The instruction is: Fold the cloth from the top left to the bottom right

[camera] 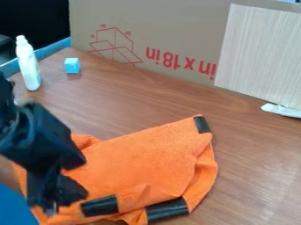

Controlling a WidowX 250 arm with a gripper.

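Orange cloth (144, 158) lies rumpled on the table (255, 171), lower left to bottom centre. My claw (54, 203) hangs over its left part, lower left; whether wide or narrow, I cannot tell.

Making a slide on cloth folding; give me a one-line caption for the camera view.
Black two-finger gripper over a rumpled orange cloth with black corner patches on a brown wooden table.

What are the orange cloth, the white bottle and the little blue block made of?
The orange cloth looks like soft woven fabric, maybe a towel, because it creases and has a fuzzy, dull face. The white bottle seems to be smooth plastic, with its even, pale sides. The blue block could be painted wood or foam; its flat sides don't settle it.
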